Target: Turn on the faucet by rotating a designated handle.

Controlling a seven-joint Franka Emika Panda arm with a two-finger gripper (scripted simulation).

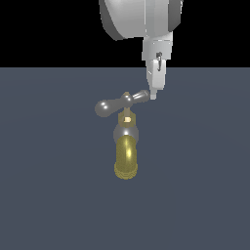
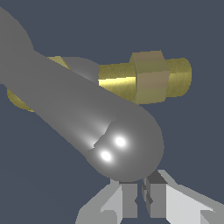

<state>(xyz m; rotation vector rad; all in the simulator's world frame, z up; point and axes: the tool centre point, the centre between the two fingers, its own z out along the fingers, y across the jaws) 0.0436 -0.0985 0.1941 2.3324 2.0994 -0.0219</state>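
The white robot gripper has its two fingers almost shut together, holding nothing. Its tips touch the round end of the shiny silver-grey crossbar handle. The small faucet with a gold curved spout sits just below the gripper, toward the exterior view's left.

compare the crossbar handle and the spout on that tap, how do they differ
Colour: the handle is glossy silver-grey, while the spout is shiny gold.
Pose: the handle lies roughly level across the top of the faucet, while the spout curves downward below it.
Ends: the handle ends in smooth bulbous knobs; the spout ends in a ribbed tip.
Contact: the pincer sits at one end of the handle; nothing is near the spout.
Both are glossy metal parts of the same faucet.
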